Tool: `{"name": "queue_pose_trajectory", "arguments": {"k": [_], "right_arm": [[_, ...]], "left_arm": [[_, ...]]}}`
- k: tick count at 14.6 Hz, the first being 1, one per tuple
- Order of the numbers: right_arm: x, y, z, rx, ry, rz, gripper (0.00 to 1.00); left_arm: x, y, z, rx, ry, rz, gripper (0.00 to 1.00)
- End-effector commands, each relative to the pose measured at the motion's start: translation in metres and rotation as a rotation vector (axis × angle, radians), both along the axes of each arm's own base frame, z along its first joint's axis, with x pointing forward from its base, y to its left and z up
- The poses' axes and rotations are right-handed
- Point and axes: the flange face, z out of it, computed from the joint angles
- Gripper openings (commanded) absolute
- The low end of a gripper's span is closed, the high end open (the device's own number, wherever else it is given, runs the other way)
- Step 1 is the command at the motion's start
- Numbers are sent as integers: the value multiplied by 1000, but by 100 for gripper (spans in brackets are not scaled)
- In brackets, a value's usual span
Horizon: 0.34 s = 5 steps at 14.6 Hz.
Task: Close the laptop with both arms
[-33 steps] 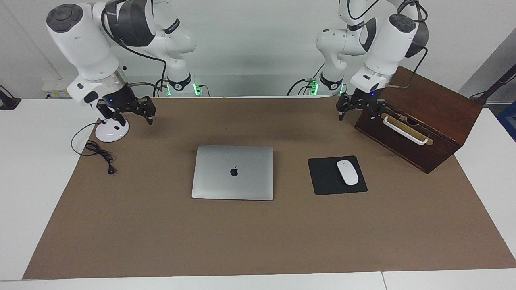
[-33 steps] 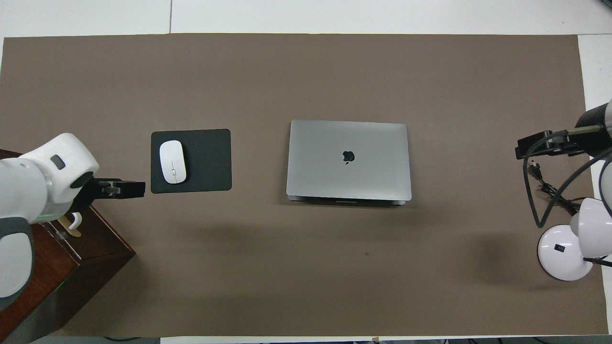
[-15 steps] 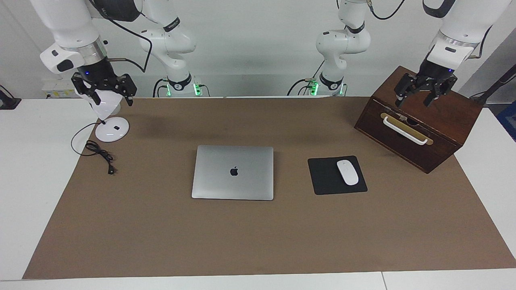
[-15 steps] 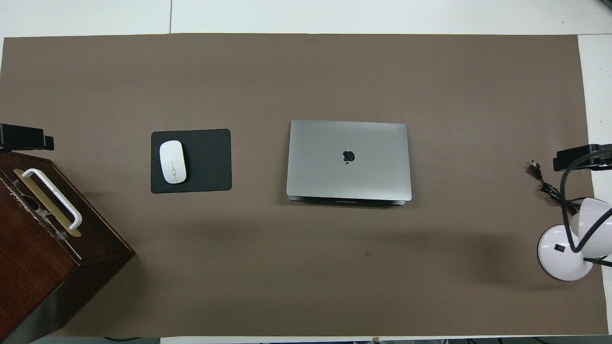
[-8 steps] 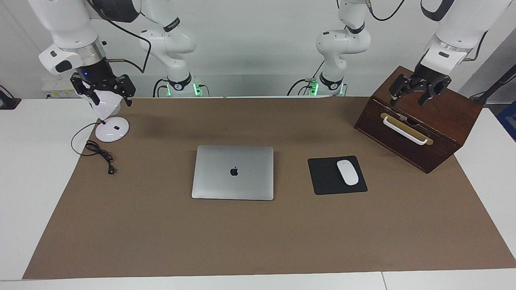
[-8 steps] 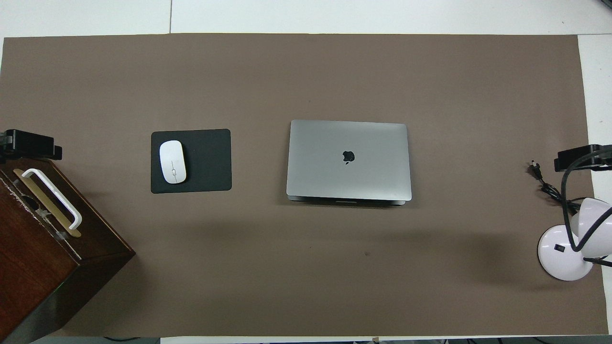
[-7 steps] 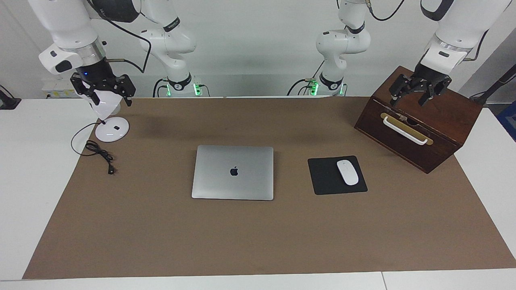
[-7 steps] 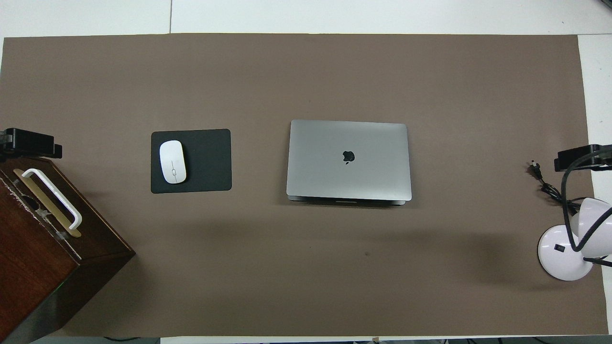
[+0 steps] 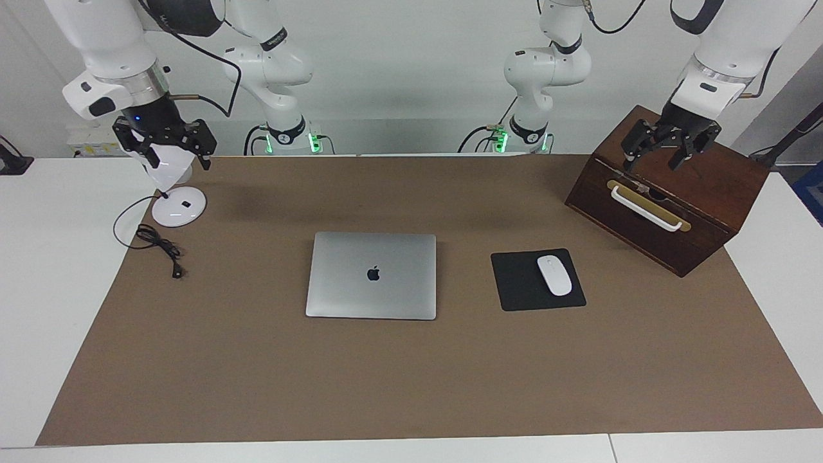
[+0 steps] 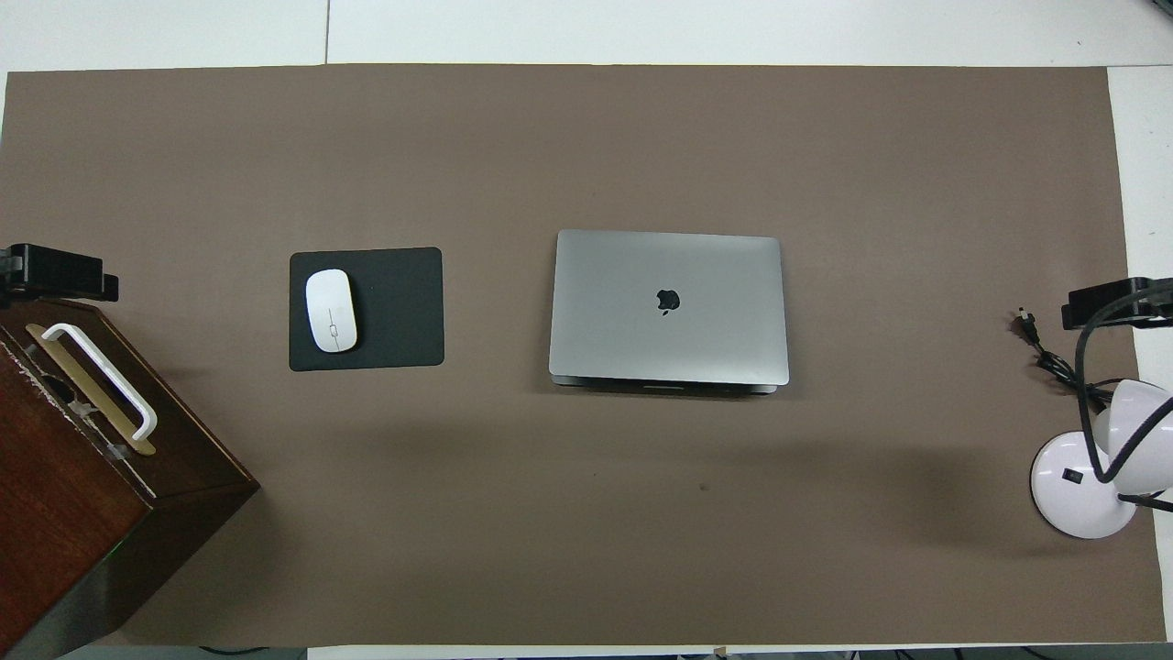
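Note:
The silver-grey laptop (image 9: 371, 275) lies flat in the middle of the brown mat with its lid down and the apple logo up; it also shows in the overhead view (image 10: 668, 307). My left gripper (image 9: 651, 164) hangs open and empty over the wooden box, well away from the laptop; its tip shows in the overhead view (image 10: 60, 273). My right gripper (image 9: 180, 164) hangs open and empty over the white lamp at the right arm's end of the table; its tip shows in the overhead view (image 10: 1113, 302).
A dark wooden box (image 9: 669, 193) with a white handle stands at the left arm's end. A white mouse (image 9: 554, 274) lies on a black mouse pad (image 9: 517, 283) beside the laptop. A white lamp (image 9: 178, 207) and its black cable (image 9: 157, 247) are at the right arm's end.
Both grippers have risen and moved outward from the mat's near edge, the left over the box, the right over the lamp. In the last half second they have barely moved. The laptop has stayed put.

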Motion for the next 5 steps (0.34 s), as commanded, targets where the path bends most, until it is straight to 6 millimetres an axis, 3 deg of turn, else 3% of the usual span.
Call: {"name": "queue_pose_trajectory", "arguments": {"k": [1, 5], "right_arm": [[-4, -3, -2, 19, 7, -23, 100], [-4, -3, -2, 19, 9, -18, 100]], "left_arm": [[0, 1, -1, 21, 10, 8, 100], [-1, 0, -1, 21, 8, 7, 100]]}}
